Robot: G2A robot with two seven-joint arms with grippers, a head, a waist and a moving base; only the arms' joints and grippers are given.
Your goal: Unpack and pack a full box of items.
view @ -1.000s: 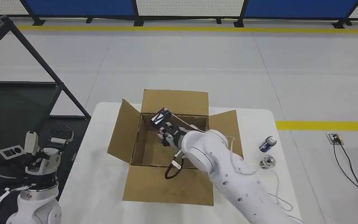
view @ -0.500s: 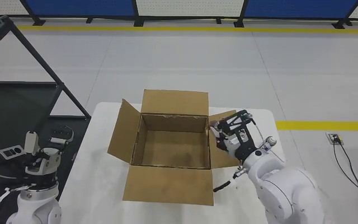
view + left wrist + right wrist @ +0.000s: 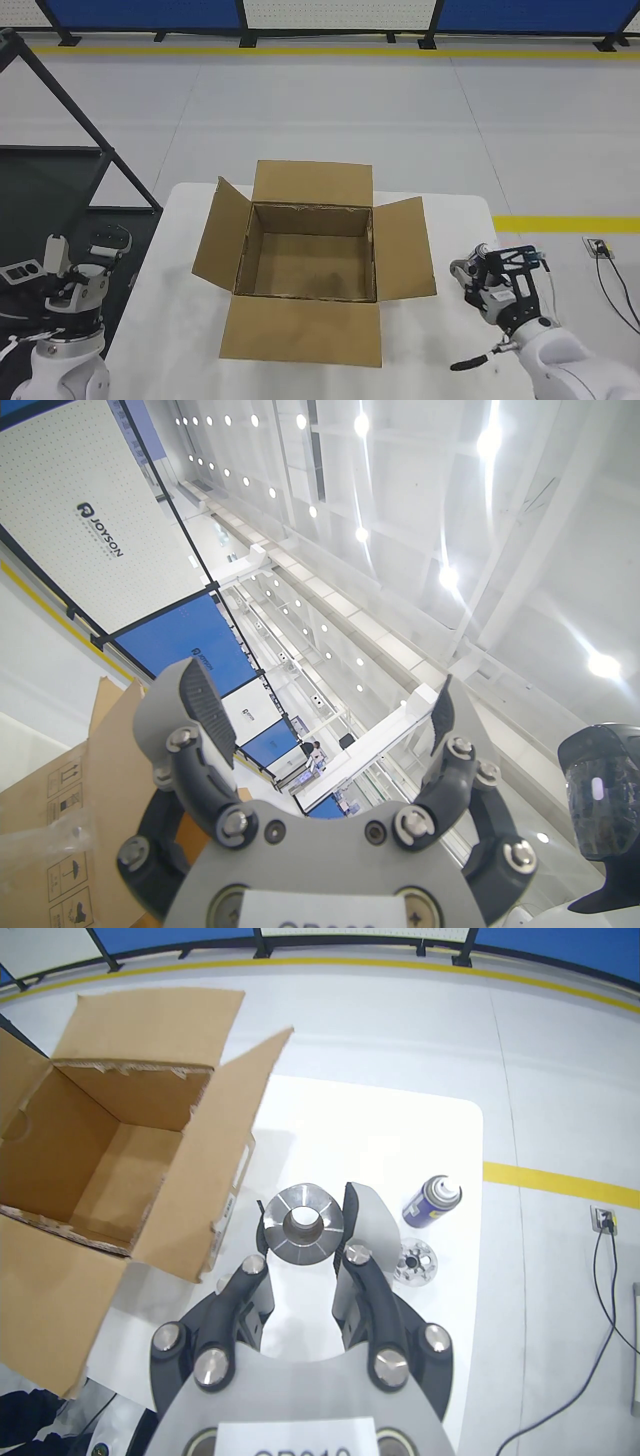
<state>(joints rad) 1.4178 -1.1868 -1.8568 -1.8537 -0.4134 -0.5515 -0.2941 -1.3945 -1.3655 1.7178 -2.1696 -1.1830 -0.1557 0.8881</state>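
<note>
The open cardboard box (image 3: 310,262) stands in the middle of the white table (image 3: 175,330), flaps spread, its inside looking bare. My right gripper (image 3: 304,1222) is shut on a silver metal collar (image 3: 303,1208) with a round bore, held above the table to the right of the box (image 3: 100,1153). In the top view that gripper (image 3: 482,280) hangs over the table's right part. My left gripper (image 3: 320,710) is open and points up at the ceiling, with a box flap (image 3: 75,760) beside it. The left arm (image 3: 72,288) stands off the table's left edge.
A blue spray can (image 3: 431,1202) stands on the table beyond the right gripper, and a small metal flange disc (image 3: 415,1262) rests close beside it. The box's right flap (image 3: 402,250) juts toward that area. A dark frame (image 3: 60,110) stands at the left.
The right arm has swung right from over the box, carrying the metal collar to above the table's right side. The left arm has not moved.
</note>
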